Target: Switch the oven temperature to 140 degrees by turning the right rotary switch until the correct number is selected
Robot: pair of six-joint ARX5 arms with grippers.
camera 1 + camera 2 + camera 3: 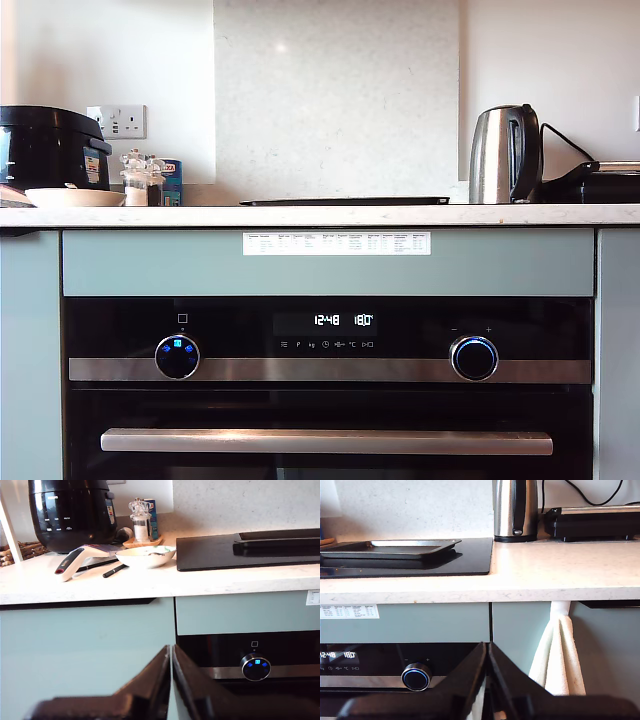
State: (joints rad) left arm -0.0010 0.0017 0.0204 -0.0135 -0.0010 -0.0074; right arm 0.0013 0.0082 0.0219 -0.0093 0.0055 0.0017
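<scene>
The black glass-fronted oven (330, 410) fills the lower exterior view, with a steel band and a long bar handle (326, 441). Its display (343, 320) reads 12:48 and 180. The right rotary switch (474, 358), dark-faced with a plain blue ring, sits at the exterior view's right; the second wrist view also shows this switch (415, 677). The icon knob (177, 357) is at that view's left, also seen as the icon knob (256, 667). My first gripper (170, 652) and my second gripper (487, 649) are both shut, empty, and well back from the oven. Neither arm shows in the exterior view.
On the worktop (320, 214) stand a steel kettle (503, 155), a black cooker (50, 148), a white bowl (145, 556), grinders (140, 524) and a black hob (405, 560) with a tray. A pale towel (559, 655) hangs beside the oven. Green cabinet fronts (85, 655) flank it.
</scene>
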